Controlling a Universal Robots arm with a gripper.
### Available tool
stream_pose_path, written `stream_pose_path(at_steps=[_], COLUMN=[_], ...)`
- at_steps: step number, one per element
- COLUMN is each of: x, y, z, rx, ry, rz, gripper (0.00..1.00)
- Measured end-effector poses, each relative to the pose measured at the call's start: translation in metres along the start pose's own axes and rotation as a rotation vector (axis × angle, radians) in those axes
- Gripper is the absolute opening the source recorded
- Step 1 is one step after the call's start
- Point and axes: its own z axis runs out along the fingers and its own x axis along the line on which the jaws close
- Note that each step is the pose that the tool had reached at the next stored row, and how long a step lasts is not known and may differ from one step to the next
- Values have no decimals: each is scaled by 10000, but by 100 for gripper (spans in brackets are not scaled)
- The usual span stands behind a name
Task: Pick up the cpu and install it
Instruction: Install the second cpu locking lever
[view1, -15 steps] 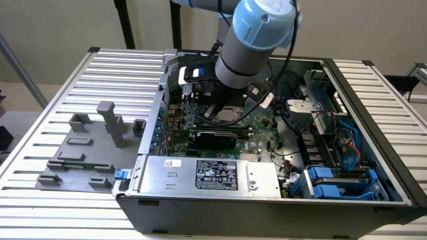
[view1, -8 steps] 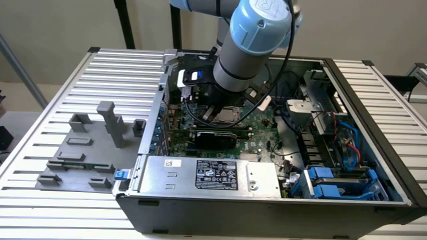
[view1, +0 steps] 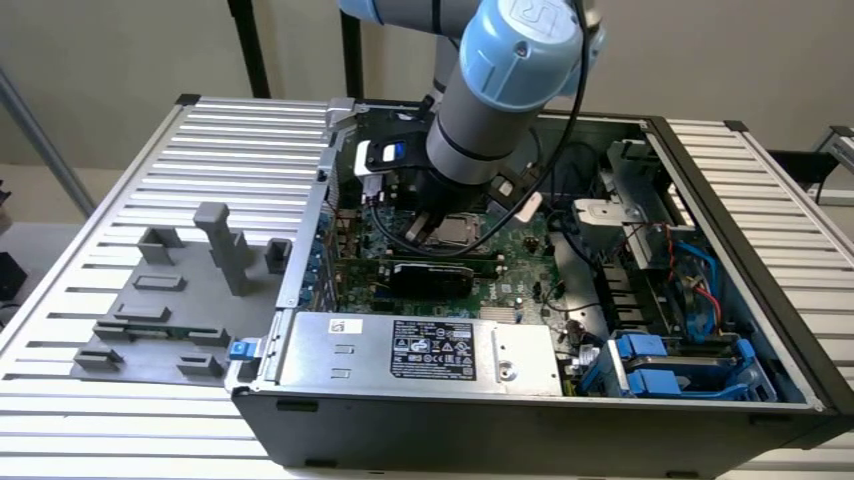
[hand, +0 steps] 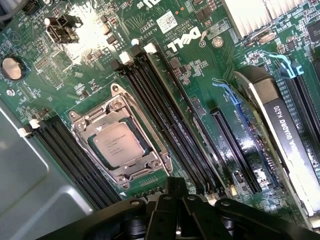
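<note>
Fingers of the gripper (hand: 175, 210) are drawn together with nothing between them; in the wrist view their dark tips meet above the green motherboard (hand: 165, 45), just beside the socket (hand: 120, 142) and clear of it. The cpu (hand: 117, 144) lies flat inside that socket, its silvery top facing up with small print on it, ringed by the metal frame. Black memory slots (hand: 165, 125) run along one side of the socket and a second set (hand: 70, 160) along the other. A black card (hand: 290, 140) stands in a slot farther off, near a blue latch (hand: 285, 62). In the exterior view the arm (view1: 501, 90) reaches down into the open case (view1: 534, 410), its wrist over the socket (view1: 454, 232) at the middle of the board. A silver box (view1: 427, 350) with a black label sits along the near side of the case. On the exterior view's left, a grey fixture (view1: 180, 300) rests on the slatted table (view1: 147, 160), right beside the case.
</note>
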Motion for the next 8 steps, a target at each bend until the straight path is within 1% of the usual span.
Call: stream_pose_path(at_steps=[6,8], x=[-18,-32], y=[14,6], z=[72,98], rx=[-8,-14], ry=[4,8], rz=[-2,-5], gripper=[11,11])
